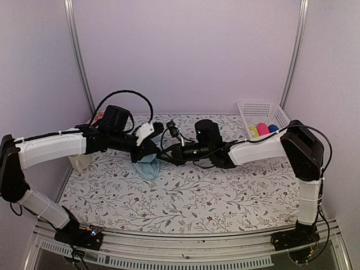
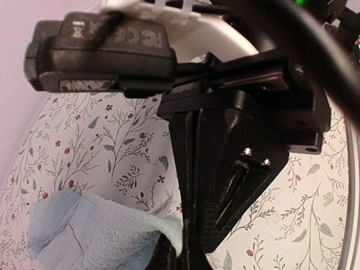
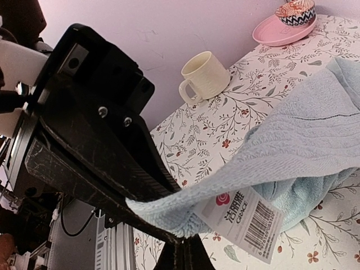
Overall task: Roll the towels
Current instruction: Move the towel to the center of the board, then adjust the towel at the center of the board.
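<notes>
pale aqua towel (image 1: 147, 167): 1 | cream mug (image 3: 205, 83): 1 | pink plate (image 3: 281, 28): 1 | white basket (image 1: 259, 108): 1 | coloured balls (image 1: 262, 129): 3

Here's the pale aqua terry-cloth towel (image 1: 147, 167) (image 3: 292, 140) (image 2: 95, 230), unrolled and crumpled mid-table on the floral tablecloth (image 1: 225, 194). One ribbed edge is lifted and stretched taut, the rest bunches underneath, and a white barcode label (image 3: 247, 222) dangles from its raised hem.

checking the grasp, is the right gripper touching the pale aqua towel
Touching. Right wrist view: the right gripper is shut on an edge of the pale aqua towel.
</notes>
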